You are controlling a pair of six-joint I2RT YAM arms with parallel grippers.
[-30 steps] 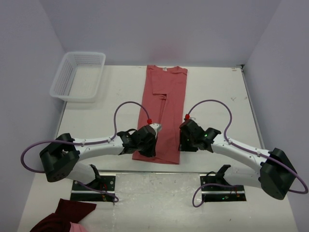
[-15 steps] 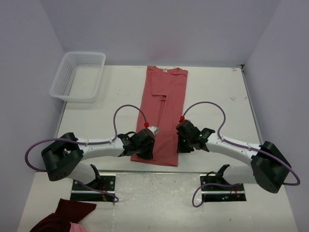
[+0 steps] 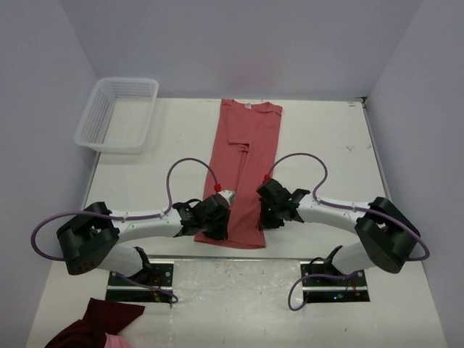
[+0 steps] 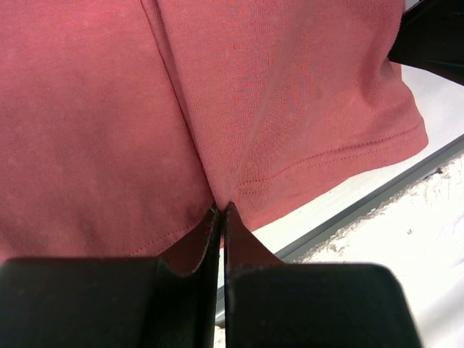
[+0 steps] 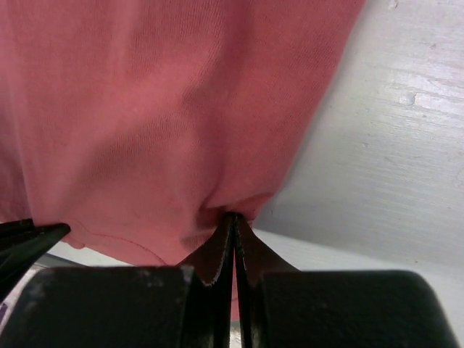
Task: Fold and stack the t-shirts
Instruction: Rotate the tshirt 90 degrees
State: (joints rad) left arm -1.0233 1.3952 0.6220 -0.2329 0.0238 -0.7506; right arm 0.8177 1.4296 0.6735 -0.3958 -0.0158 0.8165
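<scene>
The left gripper (image 4: pixel 223 209) is clenched on the near hem of the salmon t-shirt (image 4: pixel 290 94). The right gripper (image 5: pixel 233 216) pinches the shirt's right edge, a little above the hem. From both sets of fingers the shirt runs away over the table (image 3: pixel 319 138) as a long narrow strip, collar farthest off. Gripping the near end at two points probably serves to pull it straight.

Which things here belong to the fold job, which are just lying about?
Job: salmon-red cotton t-shirt, folded into a long strip; left gripper and right gripper, jaws shut on its near end.
Lying about: white plastic mesh basket; dark maroon cloth bundle with pink patch.
</scene>
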